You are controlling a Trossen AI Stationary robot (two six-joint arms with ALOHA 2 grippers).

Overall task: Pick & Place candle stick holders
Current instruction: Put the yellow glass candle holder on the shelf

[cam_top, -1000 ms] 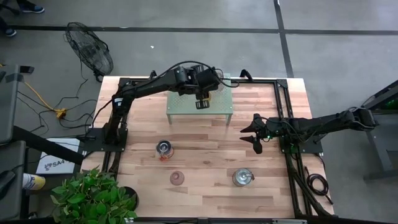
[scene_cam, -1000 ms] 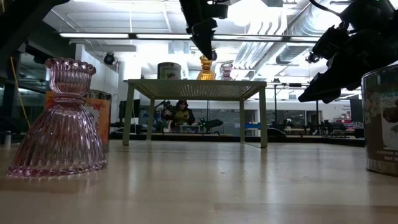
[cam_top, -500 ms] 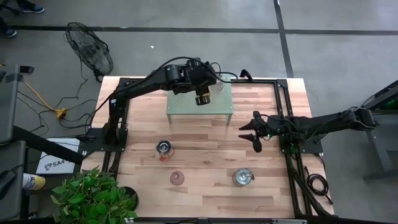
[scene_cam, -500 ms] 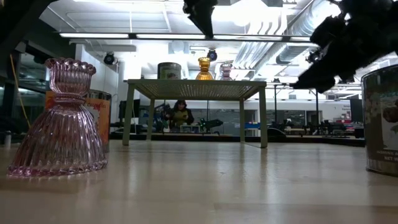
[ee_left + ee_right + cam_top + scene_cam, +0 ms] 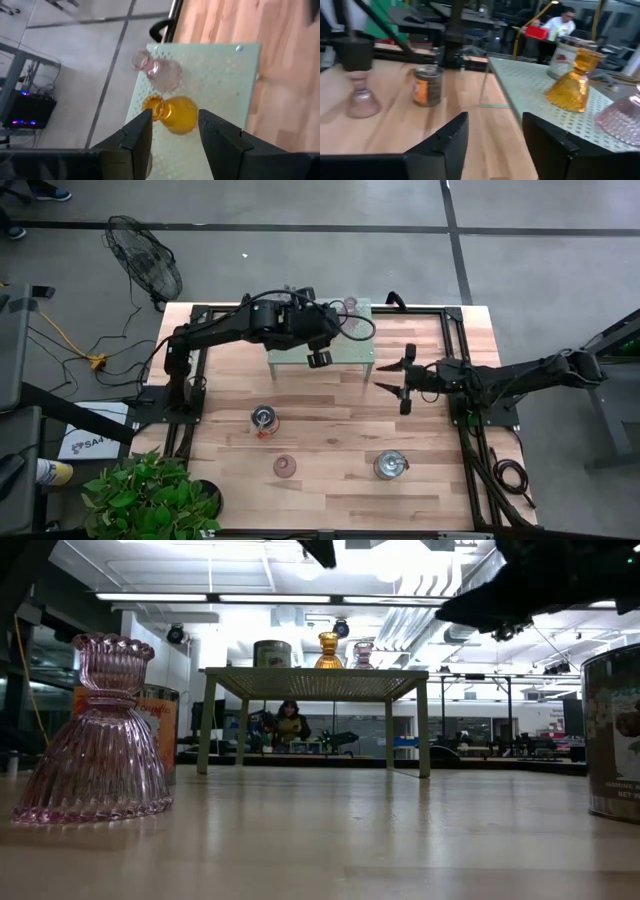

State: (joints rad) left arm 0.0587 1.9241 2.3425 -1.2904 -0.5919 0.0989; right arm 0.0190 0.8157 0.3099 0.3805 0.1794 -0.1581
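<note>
The green perforated shelf (image 5: 352, 345) stands at the table's far middle. On it stand an amber bell-shaped holder (image 5: 176, 114), a pale pink one (image 5: 161, 73) and a clear jar-like one (image 5: 271, 652), each on its base. On the table stand a jar-like holder with an orange label (image 5: 264, 418), a pink bell-shaped holder (image 5: 285, 466) and another jar-like holder (image 5: 391, 466). My left gripper (image 5: 318, 358) hangs open high above the shelf's near edge, holding nothing. My right gripper (image 5: 388, 377) hovers open just right of the shelf, pointing roughly level toward it.
Black frame rails run along the table's left and right sides, under the arm bases. A fan (image 5: 146, 262) and a potted plant (image 5: 150, 500) stand on the floor beyond the table's left corners. Bare wood lies between the shelf and the three holders near the front.
My left gripper has risen from just above the amber holder and drawn back toward the table's near edge, its fingers still apart; the amber holder stays upright on the shelf. My right gripper has lifted, rolled and come a little toward the shelf.
</note>
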